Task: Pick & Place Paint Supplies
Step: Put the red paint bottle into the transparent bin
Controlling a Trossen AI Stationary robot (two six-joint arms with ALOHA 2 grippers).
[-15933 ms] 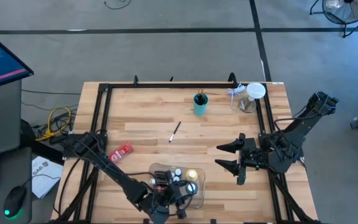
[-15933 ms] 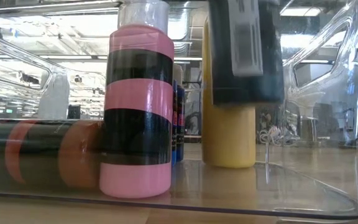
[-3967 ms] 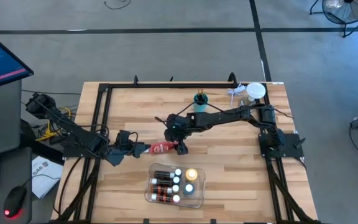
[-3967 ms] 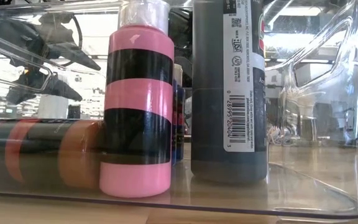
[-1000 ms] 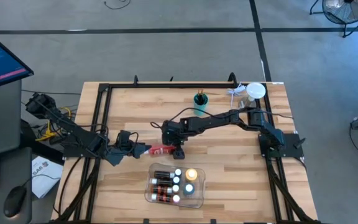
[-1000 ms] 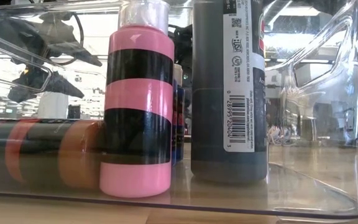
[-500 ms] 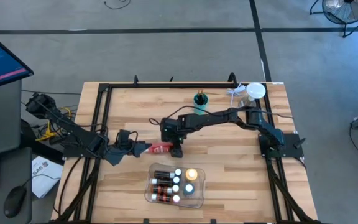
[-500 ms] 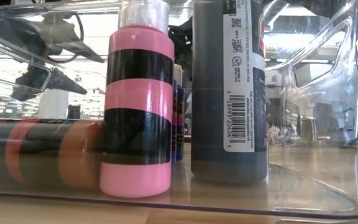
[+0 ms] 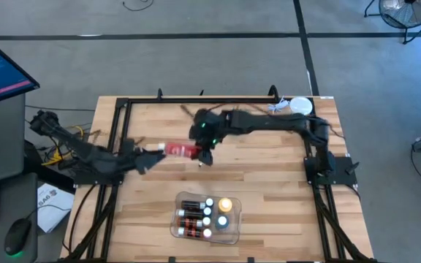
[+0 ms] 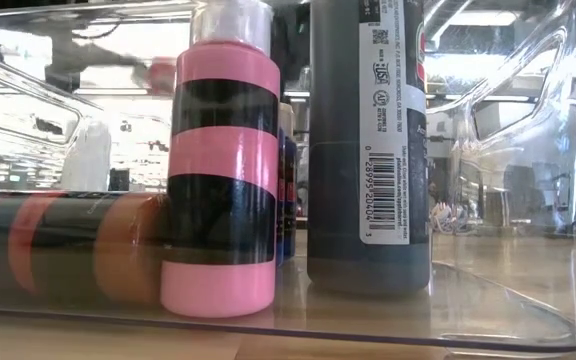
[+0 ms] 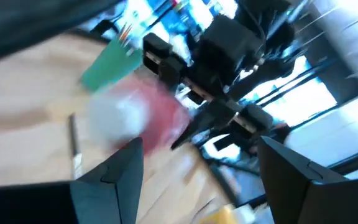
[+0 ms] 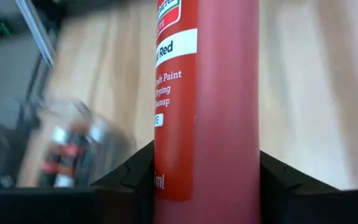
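The tray [image 9: 234, 232] near the front edge holds upright bottles [image 9: 207, 212]. Mid-table, the right gripper [image 9: 203, 150] clamps the red tube [image 9: 182, 150], its fingers closed on the tube's body. The left gripper [image 9: 146, 158] hangs beside the tube's cap end, fingers spread, gripping nothing.

- A clear rectangular plastic tray [image 9: 234, 232] sits on the wooden table [image 9: 269, 190] near its front edge, about midway across.
- Inside the tray — small white-capped paint bottles [image 9: 208, 212] standing in a cluster, a yellow bottle [image 9: 225, 205] at their right, more bottles lying [image 9: 188, 221] at their left.
- A red paint tube [image 9: 182, 150] is held up behind the tray, left of the table's middle, between the two grippers.
- The left gripper [image 9: 152, 155] is at the tube's left end; the right gripper [image 9: 202, 155] at its right end.
- A white-lidded clear container [image 9: 300, 108] stands at the back right corner.
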